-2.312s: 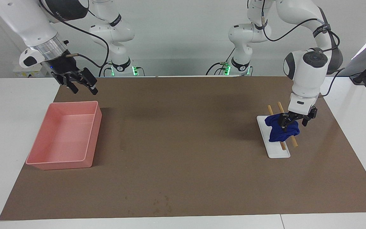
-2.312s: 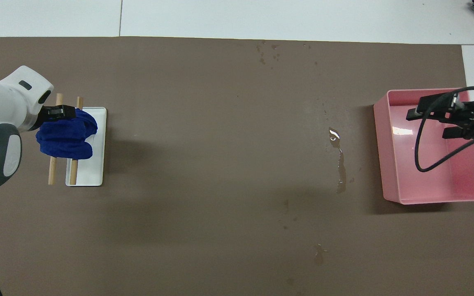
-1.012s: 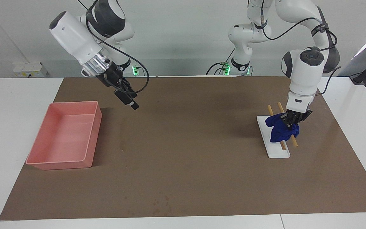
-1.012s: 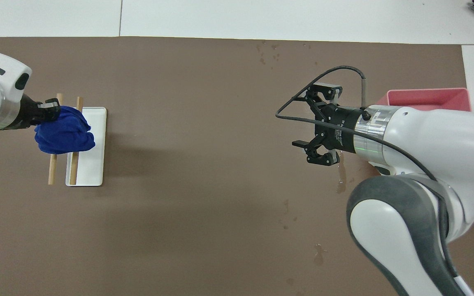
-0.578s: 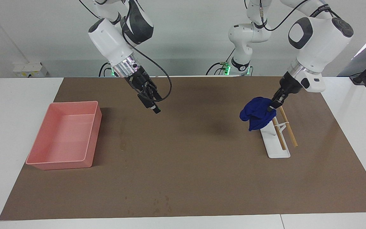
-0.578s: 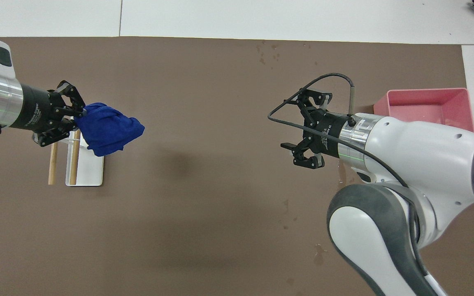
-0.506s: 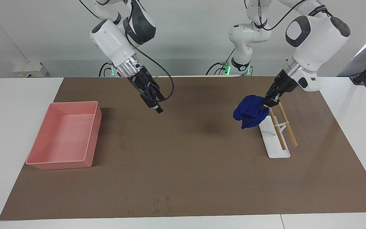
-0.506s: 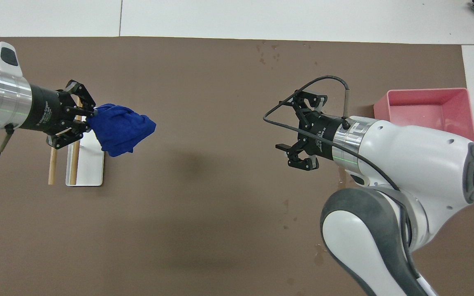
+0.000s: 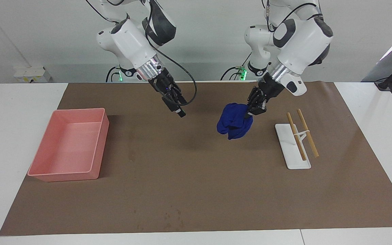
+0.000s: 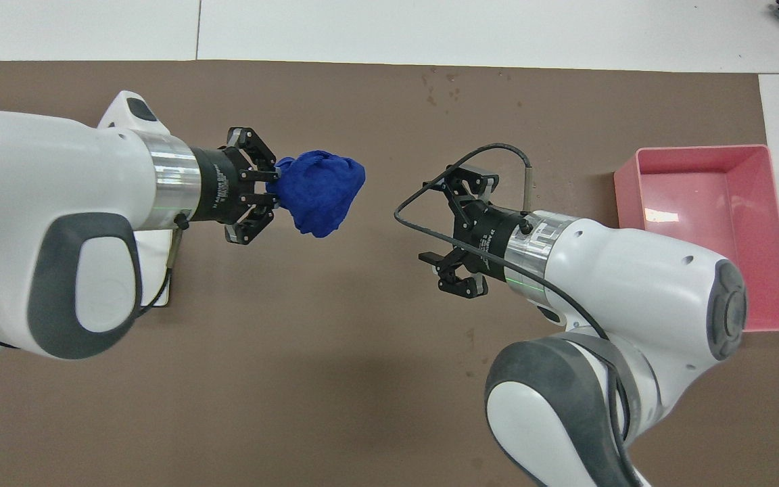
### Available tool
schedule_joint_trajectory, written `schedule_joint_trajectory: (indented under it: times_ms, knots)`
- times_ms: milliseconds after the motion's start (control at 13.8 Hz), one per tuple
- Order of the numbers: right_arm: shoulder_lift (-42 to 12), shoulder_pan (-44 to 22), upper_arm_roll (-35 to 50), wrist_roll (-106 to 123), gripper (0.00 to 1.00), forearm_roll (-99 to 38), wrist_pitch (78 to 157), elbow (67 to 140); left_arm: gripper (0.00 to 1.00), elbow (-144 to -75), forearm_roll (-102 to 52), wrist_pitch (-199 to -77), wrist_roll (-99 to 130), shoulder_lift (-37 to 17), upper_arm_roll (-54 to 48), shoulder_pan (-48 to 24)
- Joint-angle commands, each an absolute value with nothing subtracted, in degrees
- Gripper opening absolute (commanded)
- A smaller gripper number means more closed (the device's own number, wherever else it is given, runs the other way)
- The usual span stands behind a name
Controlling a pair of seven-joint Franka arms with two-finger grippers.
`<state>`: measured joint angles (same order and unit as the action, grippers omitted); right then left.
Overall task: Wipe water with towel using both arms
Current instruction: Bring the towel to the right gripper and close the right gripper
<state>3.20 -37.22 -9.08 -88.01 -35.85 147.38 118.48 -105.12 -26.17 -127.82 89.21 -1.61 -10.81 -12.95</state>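
The pink tray is seen at the right arm's end of the worktop. The right gripper is held over the brown mat, fingers apart. The blue towel is clamped in the left gripper, raised above the mat. A white rack with wooden rods is set beside it.

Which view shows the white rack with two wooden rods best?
The facing view: the rack stands fully visible on the mat toward the left arm's end. In the overhead view the left arm hides nearly all of it; only a white edge shows.
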Motion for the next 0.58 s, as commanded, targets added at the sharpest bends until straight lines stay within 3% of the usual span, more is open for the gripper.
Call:
schedule_joint_trajectory:
  times_ms: [0,506]
  knots:
    - [3.34,-38.23,-9.05,-88.07,1.0,-37.09,148.71,119.0,0.0,-110.03,-27.51,-135.6,92.37,0.88,-10.02,-17.12]
    - [2.11,-38.32,-9.05,-90.17,1.0,-37.09,150.99,118.74,0.0,-109.51,-37.96,-136.85,96.68,1.05,-10.11,-20.13]
